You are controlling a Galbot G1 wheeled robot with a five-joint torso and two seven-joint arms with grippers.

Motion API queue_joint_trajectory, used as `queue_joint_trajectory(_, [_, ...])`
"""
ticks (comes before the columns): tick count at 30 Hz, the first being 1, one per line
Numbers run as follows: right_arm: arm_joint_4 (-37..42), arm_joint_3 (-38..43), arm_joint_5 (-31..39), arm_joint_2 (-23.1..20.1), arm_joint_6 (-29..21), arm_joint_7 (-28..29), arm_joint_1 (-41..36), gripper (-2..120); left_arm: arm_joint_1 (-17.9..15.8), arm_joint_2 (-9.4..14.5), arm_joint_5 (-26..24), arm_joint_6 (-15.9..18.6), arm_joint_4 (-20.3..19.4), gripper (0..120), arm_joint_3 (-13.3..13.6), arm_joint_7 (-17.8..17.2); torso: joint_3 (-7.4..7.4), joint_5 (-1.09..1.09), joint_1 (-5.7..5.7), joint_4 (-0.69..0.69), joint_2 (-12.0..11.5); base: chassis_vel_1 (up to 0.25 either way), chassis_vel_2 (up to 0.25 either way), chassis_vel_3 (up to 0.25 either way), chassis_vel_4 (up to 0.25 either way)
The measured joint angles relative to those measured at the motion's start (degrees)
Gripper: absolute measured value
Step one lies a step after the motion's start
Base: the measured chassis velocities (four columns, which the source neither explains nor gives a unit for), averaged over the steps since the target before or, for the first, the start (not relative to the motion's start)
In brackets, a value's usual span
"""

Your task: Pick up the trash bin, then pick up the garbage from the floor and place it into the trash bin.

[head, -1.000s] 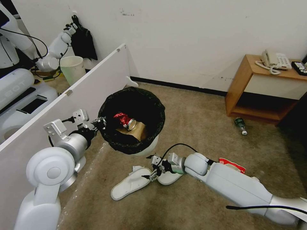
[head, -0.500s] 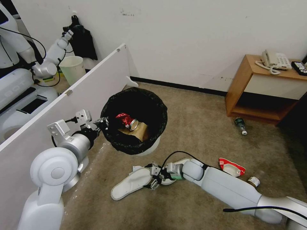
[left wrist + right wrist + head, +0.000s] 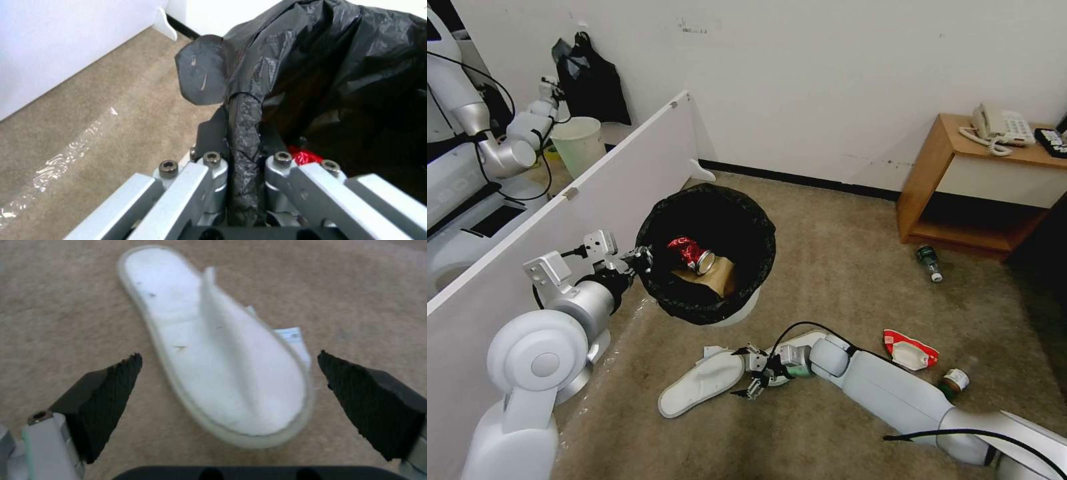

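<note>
Right gripper (image 3: 752, 373) hangs low over the carpet with its black fingers (image 3: 106, 400) spread wide, empty, either side of a white slipper (image 3: 213, 350). The right wrist view shows the slipper's strap standing up and a white scrap beside its toe; the head view shows a second slipper (image 3: 790, 347) partly under the arm. Left gripper (image 3: 639, 257) is clamped on the bag-lined rim of the trash bin (image 3: 707, 250), held off the floor; inside lie a crushed red can (image 3: 688, 252) and a brown paper bag (image 3: 710, 275).
</note>
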Motion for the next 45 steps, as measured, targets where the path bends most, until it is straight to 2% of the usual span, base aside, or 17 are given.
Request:
queue_joint_trajectory(17, [-2.9,2.7,2.5,2.1,0.7,0.0,0.9,100,0.4,0.0,0.6,0.0,0.0,5,0.4,0.2,0.00,0.00,0.00,0.00,0.0,0.000,0.000,0.000,0.000])
queue_joint_trajectory(33, [-10.2,1.2,1.3,8.4,2.8,0.4,2.0,100,0.8,-0.4,1.1,0.0,-0.2,5,0.5,0.2,0.00,0.00,0.00,0.00,0.0,0.000,0.000,0.000,0.000])
queue_joint_trajectory(45, [-12.7,0.9,0.5,9.6,3.5,0.5,1.8,100,1.0,-0.5,1.2,0.0,-0.6,5,0.6,0.2,0.00,0.00,0.00,0.00,0.0,0.000,0.000,0.000,0.000])
